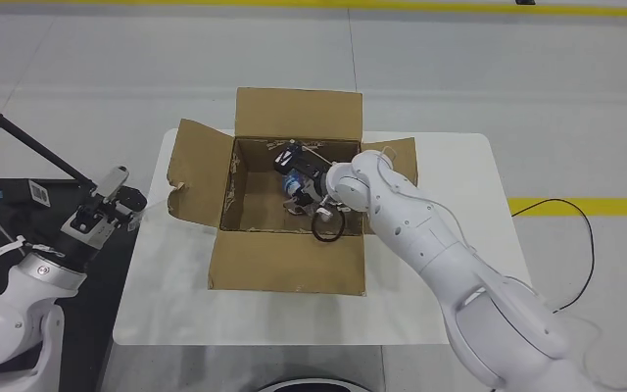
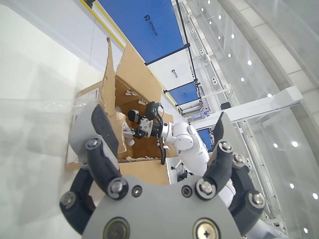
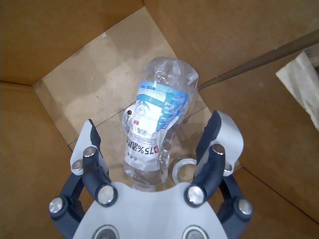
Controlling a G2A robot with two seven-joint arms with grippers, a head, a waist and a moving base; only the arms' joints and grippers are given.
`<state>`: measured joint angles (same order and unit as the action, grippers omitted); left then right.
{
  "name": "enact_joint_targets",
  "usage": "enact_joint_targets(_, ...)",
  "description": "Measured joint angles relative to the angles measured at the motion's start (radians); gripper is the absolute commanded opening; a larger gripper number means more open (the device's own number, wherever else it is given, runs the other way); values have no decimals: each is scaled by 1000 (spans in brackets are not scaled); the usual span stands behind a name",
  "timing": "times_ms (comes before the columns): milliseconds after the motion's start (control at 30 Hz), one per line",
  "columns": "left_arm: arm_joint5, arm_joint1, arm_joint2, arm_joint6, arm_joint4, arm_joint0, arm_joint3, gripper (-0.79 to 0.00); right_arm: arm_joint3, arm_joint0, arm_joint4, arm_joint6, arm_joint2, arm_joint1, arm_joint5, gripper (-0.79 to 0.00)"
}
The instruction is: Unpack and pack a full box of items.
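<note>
An open cardboard box (image 1: pixel 289 260) stands in the middle of the white table (image 1: pixel 451 294), its flaps folded outward. My right gripper (image 1: pixel 299 191) is down inside it. In the right wrist view that gripper (image 3: pixel 153 123) is open, its fingers on either side of a clear bagged bottle (image 3: pixel 159 115) with a blue and white label. The bottle lies on the box floor, and neither pad visibly touches it. My left gripper (image 1: pixel 122 196) hangs open and holds nothing, off the table's left edge, well apart from the box; its own view also has it open (image 2: pixel 159 114).
A small shiny ring (image 3: pixel 183 170) lies on the box floor beside one finger of the right gripper. The box walls (image 3: pixel 62 13) stand close around that gripper. A black cable loop (image 1: pixel 328 227) hangs from the right arm over the box. Bare table surrounds the box.
</note>
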<state>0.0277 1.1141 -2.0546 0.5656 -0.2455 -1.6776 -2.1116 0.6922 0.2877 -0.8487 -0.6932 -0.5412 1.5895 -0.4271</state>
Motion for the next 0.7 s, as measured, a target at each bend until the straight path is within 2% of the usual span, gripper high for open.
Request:
enact_joint_targets(167, 11, -3, 9, 7, 18, 9, 21, 0, 52, 20, -17, 1, -20, -13, -19, 0)
enact_joint_targets(367, 32, -9, 40, 25, 66, 38, 59, 0, 205, 75, -61, -2, -77, -55, -26, 0)
enact_joint_targets(567, 42, -16, 78, 69, 107, 70, 88, 0, 486, 190, -117, -44, -213, -130, -19, 0)
enact_joint_targets(700, 37, -20, 104, 104, 121, 82, 93, 0, 725, 312, -117, -96, -358, -187, -50, 0)
